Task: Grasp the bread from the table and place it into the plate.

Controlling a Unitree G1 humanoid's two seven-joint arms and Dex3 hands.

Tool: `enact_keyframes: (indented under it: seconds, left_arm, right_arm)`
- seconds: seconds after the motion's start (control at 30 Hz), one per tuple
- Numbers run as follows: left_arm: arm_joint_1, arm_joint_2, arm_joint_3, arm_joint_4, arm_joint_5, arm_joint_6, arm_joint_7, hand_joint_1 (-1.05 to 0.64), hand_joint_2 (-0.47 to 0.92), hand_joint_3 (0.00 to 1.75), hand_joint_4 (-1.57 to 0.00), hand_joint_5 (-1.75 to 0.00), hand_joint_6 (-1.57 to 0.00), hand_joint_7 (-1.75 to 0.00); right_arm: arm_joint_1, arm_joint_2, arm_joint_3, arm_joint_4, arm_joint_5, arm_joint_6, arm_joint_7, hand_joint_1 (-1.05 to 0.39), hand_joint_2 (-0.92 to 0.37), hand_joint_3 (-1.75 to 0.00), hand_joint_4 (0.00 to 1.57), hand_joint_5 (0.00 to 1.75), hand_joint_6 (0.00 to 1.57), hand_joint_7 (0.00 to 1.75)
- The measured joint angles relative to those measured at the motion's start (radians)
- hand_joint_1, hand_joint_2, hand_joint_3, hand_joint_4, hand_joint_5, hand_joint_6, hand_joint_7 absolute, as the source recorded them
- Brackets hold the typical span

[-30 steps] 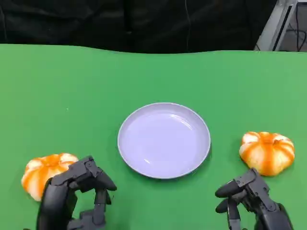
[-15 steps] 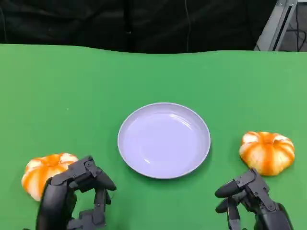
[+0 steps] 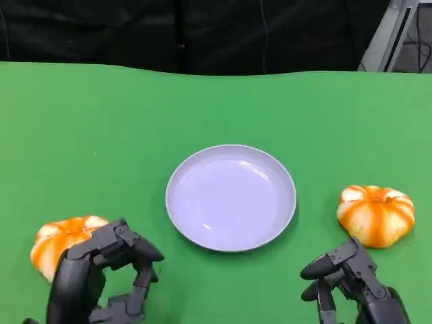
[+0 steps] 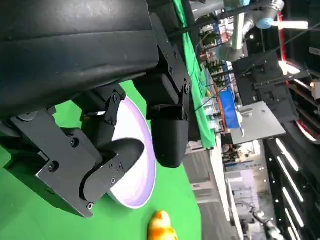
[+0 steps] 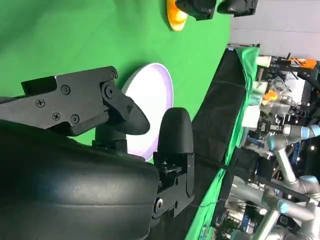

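two breads lie on the green desk [image 3: 101, 115]. each is round, ribbed like a small pumpkin, orange with pale stripes. the left bread [image 3: 57, 239] is partly behind the left hand [image 3: 101, 277], the right bread [image 3: 375, 214] is just beyond the right hand [image 3: 347, 280]. both hands have fingers curled but apart, holding nothing. the pale lilac plate [image 3: 231, 197] lies between the breads.

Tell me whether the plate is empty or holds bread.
Empty: the plate shows only its bare surface; both bread pieces lie on the table.
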Motion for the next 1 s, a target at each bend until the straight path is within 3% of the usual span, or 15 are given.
enact_keyframes:
  seconds: [0.1, 0.17, 0.27, 0.4, 0.6, 1.0]
  left_arm:
    - [0.0, 0.011, 0.01, -0.017, 0.017, 0.031, 0.002, -0.16, 0.63, 0.66, -0.65, -0.93, -0.64, -0.44]
    - [-0.001, 0.027, 0.016, -0.023, 0.041, 0.036, 0.003, -0.17, 0.66, 0.58, -0.62, -0.88, -0.62, -0.35]
    - [-0.002, 0.047, 0.026, -0.03, 0.069, 0.047, 0.006, -0.23, 0.79, 0.28, -0.55, -0.72, -0.59, -0.14]
    - [-0.008, 0.081, 0.036, -0.046, 0.16, 0.068, 0.032, -0.4, 0.87, 0.06, -0.46, -0.57, -0.5, -0.01]
    - [-0.023, 0.144, 0.052, -0.131, 0.308, 0.184, 0.094, -0.42, 0.86, 0.01, -0.35, -0.51, -0.4, 0.0]
    - [0.005, 0.257, 0.002, -0.433, 0.816, 0.601, 0.176, -0.51, 0.91, 0.02, -0.22, -0.41, -0.26, 0.0]
  right_arm:
    - [0.0, 0.0, 0.001, 0.0, -0.001, 0.0, 0.0, -0.02, -0.92, -0.93, 0.28, 1.75, 0.15, 1.75]
    - [0.0, 0.0, 0.002, 0.0, -0.001, 0.0, 0.0, -0.02, -0.92, -0.93, 0.28, 1.75, 0.15, 1.75]
    - [0.0, -0.001, 0.002, 0.0, -0.002, 0.0, -0.001, -0.01, -0.92, -0.94, 0.28, 1.75, 0.15, 1.75]
    - [0.001, -0.001, 0.005, 0.0, 0.0, 0.0, 0.0, -0.02, -0.92, -0.93, 0.29, 1.75, 0.15, 1.75]
    - [-0.004, -0.001, 0.008, 0.003, 0.003, -0.002, 0.001, -0.02, -0.92, -0.94, 0.29, 1.75, 0.15, 1.75]
    - [0.002, 0.001, 0.018, -0.003, 0.008, 0.016, 0.007, -0.03, -0.92, -0.98, 0.27, 1.75, 0.14, 1.75]
